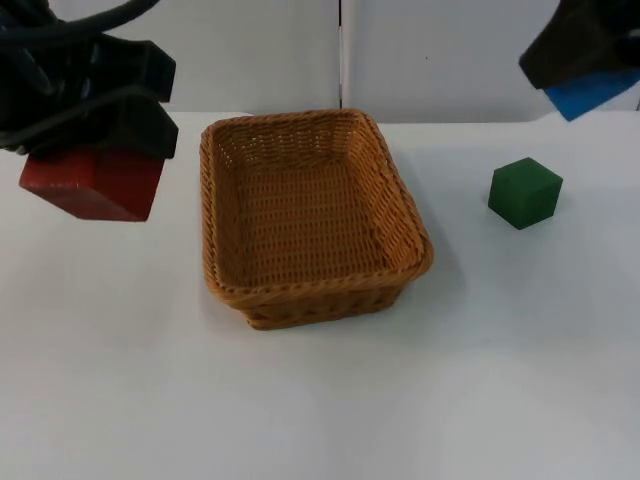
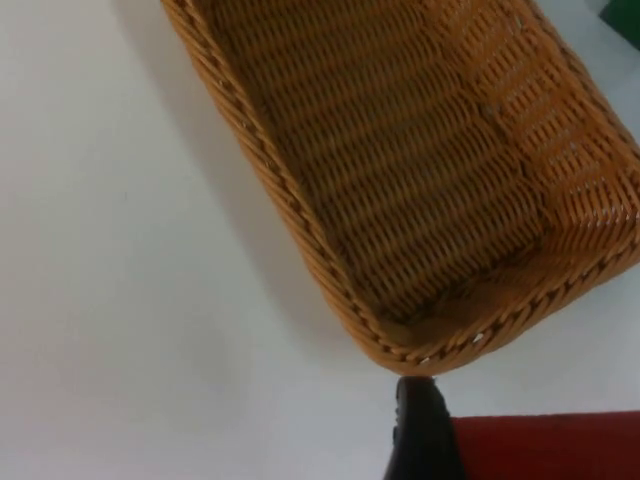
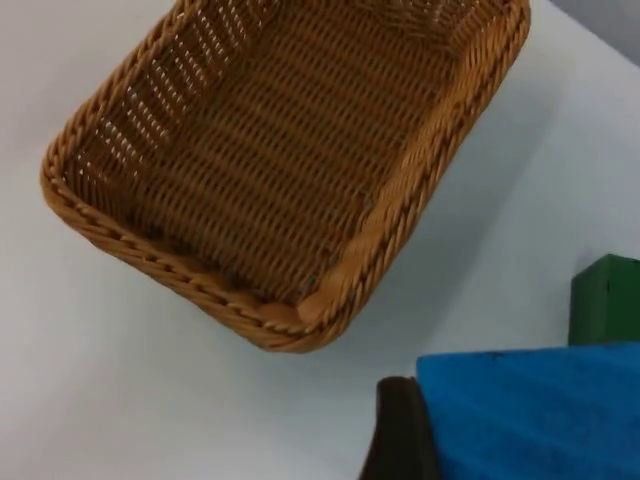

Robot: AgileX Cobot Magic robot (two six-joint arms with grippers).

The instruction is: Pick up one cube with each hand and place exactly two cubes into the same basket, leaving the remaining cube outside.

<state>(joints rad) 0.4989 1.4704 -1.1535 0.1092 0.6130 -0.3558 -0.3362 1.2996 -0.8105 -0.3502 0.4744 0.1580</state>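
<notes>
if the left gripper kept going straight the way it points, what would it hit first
Probably the near corner of the basket: the left gripper, holding the red cube, aims at it, though depth is unclear.

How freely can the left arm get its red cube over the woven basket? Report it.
Probably yes: the left tool holds the red cube above the table beside the tan woven wicker basket, whose inside is bare, with nothing between them.
</notes>
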